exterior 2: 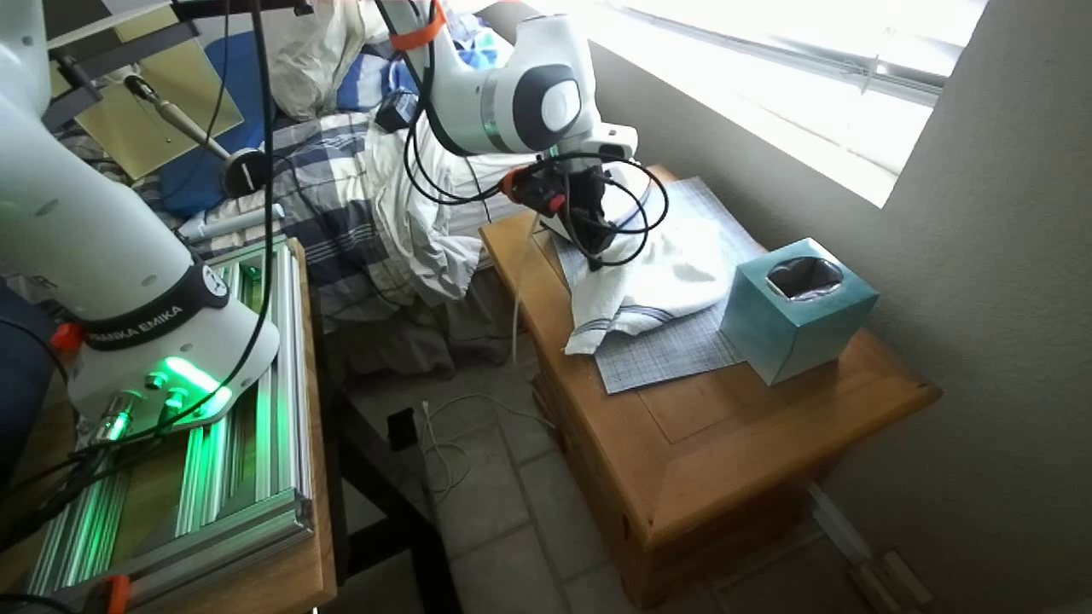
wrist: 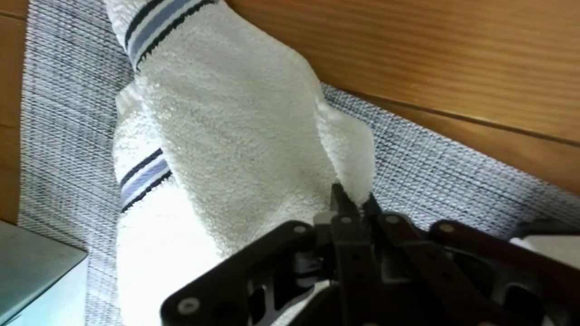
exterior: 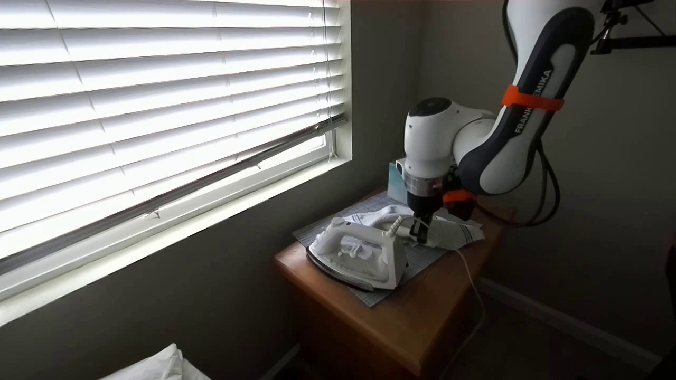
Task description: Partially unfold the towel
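Closest to the wrist camera, the pincer [wrist: 355, 199] has its tips pressed together on a bit of the edge of the towel [wrist: 244, 131], pinching the cloth. The towel lies bunched and folded over itself, partly on a grey woven mat [wrist: 457, 179] and partly over the bare wood of the worktop [exterior 2: 751, 443]. Two blue-and-black striped bands show on it, slightly apart. In an exterior view, a white iron [exterior: 364, 253] rests soleplate down beside the towel, its cord [exterior: 479, 298] hanging off the worktop. A teal box [exterior 2: 798, 315] stands upright at the mat's edge, near the towel.
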Controlling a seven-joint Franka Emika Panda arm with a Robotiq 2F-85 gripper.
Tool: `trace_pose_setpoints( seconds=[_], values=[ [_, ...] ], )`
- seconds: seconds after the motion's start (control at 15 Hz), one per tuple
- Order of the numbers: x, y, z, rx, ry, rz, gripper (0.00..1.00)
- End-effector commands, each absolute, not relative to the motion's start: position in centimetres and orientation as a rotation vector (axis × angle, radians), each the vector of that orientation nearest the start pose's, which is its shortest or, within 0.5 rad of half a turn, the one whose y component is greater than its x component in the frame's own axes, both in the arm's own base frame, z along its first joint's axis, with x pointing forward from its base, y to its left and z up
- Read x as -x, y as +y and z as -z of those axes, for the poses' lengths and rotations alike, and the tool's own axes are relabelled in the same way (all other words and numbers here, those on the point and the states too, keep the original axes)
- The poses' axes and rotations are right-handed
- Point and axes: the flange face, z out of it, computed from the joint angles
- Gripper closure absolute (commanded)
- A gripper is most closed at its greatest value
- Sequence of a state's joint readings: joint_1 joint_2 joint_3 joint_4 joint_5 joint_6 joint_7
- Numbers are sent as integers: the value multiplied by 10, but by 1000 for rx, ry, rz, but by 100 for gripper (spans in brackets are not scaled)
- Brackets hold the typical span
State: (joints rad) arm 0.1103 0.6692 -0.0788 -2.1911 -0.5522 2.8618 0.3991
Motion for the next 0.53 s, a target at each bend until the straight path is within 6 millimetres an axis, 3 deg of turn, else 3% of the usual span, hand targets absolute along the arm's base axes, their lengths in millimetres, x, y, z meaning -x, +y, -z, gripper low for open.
trace_pose_setpoints(
  seconds=[0.0,0.07,0.13,0.2,0.47],
  values=[
    [-514,35,-84,3188,-371,25,99],
    [-514,34,-86,3166,-372,8,99],
    [-514,31,-88,3150,-367,-3,70],
    [-515,29,-92,3134,-357,-5,69],
    [-520,17,-125,3141,-224,55,44]
  ],
)
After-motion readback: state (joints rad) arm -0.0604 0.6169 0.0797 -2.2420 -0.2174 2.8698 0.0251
